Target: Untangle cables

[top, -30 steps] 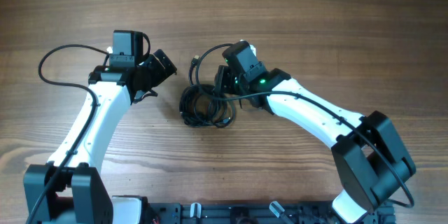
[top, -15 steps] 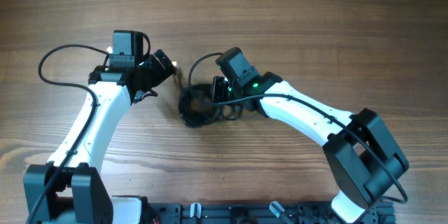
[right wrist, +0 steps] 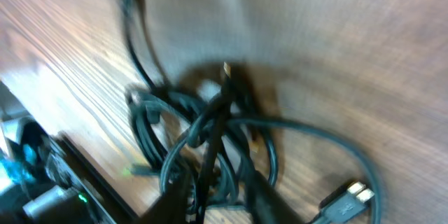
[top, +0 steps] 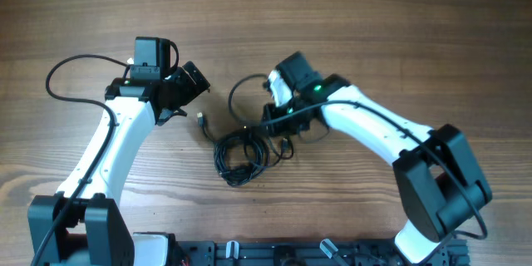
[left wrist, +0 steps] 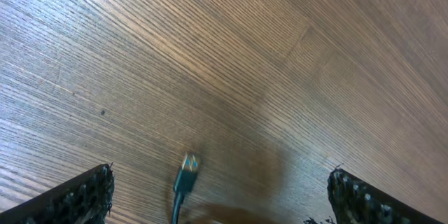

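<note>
**Cables, thin and black, lie knotted on the table between the two arms**

The cables [top: 241,154] sit in a loose, tangled coil on the brown wood-grain table [top: 374,17], just below and to the left of the right end effector [top: 278,126]. The right arm's own cable makes an open loop [top: 237,91] by the right wrist. One strand of the coil runs out to the left and ends in a small plug [top: 201,119] that lies flat on the wood, apart from the coil.

The white left arm [top: 116,133] reaches up from its base at the near left corner, bends at the elbow and points its left end effector [top: 189,81] to the right and slightly down, near that plug. In the left wrist view its two dark, ribbed fingertips [left wrist: 84,194] stand spread wide at the lower corners of the picture. The plug lies on the table between them, touched by neither, so this end effector is open and holds nothing.

The white right arm [top: 374,133] stretches from the near right corner, up and to the left, with its wrist tipped down over the coil. The right wrist view is blurred. It shows the tangle close under the camera with a strand running towards the fingers, but whether the right end effector grips a cable cannot be told.
</note>
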`<action>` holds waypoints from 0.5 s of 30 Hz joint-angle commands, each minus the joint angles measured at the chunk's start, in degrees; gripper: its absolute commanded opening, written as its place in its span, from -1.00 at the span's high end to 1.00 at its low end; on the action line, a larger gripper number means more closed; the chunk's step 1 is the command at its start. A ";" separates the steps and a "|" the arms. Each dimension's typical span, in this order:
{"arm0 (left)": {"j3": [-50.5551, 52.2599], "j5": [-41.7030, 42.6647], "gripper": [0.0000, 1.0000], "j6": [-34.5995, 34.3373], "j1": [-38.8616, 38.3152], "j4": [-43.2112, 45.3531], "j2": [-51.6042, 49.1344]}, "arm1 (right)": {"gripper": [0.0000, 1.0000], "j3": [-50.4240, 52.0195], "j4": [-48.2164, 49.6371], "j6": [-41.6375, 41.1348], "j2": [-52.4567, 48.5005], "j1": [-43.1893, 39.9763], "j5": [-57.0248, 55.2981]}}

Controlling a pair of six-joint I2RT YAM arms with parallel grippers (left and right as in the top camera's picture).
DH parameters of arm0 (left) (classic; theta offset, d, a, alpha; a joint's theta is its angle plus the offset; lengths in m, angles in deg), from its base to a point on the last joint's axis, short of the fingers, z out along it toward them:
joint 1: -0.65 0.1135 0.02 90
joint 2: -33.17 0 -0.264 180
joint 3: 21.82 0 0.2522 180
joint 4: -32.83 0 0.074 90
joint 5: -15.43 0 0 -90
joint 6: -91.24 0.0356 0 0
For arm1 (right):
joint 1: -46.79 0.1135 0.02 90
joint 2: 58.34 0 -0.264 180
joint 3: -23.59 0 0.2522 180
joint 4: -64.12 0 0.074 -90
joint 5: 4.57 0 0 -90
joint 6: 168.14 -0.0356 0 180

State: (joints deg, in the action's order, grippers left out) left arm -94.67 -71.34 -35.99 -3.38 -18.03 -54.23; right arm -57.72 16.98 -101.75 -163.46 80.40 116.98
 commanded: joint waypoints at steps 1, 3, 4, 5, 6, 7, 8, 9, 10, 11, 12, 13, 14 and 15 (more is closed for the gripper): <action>0.00 -0.68 -1.00 -0.52 0.02 -1.84 0.00 | -0.15 -2.10 3.17 -1.25 1.70 -1.73 1.20; 0.00 1.33 -1.00 -0.46 0.02 -5.07 0.00 | -0.23 -2.10 3.37 -2.49 1.70 -1.75 -2.40; 0.00 1.70 -1.00 0.00 0.02 -5.86 0.00 | -0.26 -2.10 3.80 -2.51 1.62 -1.75 -2.58; 0.00 3.10 -1.00 3.67 0.02 -5.75 0.00 | -0.29 -2.10 4.15 -3.06 1.60 -1.70 -2.54; 0.00 5.90 -1.00 8.02 0.02 -5.18 0.00 | -0.31 -2.08 4.50 -3.80 1.49 -1.68 -2.58; 0.00 9.53 -1.00 12.22 0.02 -4.66 0.00 | -0.30 -2.05 4.76 -4.55 1.46 -1.64 -2.67; 0.00 12.57 -1.00 15.28 0.00 -4.28 0.00 | -0.27 -1.29 6.16 -6.29 1.42 -1.53 -2.64; 0.00 12.96 -1.00 16.00 0.00 -4.28 0.00 | -0.20 -0.70 6.93 -7.89 1.42 -1.36 -2.67; 0.00 12.70 -1.00 16.09 0.02 -4.28 0.00 | -0.14 0.26 8.13 -9.55 1.38 -1.18 -2.69; 0.00 12.55 -1.00 16.09 0.02 -4.28 0.00 | -0.05 1.31 9.55 -10.08 1.36 -0.87 -2.64; 0.00 12.20 -1.00 16.04 0.02 -4.26 -0.04 | -0.04 2.32 11.32 -10.08 1.33 -0.26 -2.62; 0.00 11.30 -1.00 16.04 0.02 -4.09 -0.04 | -0.02 3.34 13.46 -10.08 1.33 0.57 -2.60; 0.00 10.56 -1.00 16.04 0.02 -4.04 -0.04 | 0.00 3.87 14.64 -11.02 1.33 1.29 -2.69; 0.00 10.19 -1.00 16.02 0.02 -4.00 -0.04 | 0.03 4.24 15.52 -11.61 1.33 1.70 -2.67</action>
State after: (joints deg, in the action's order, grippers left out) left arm -94.67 -60.94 -22.29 -3.38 -22.42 -54.23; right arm -55.62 29.98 -110.39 -163.13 80.02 114.91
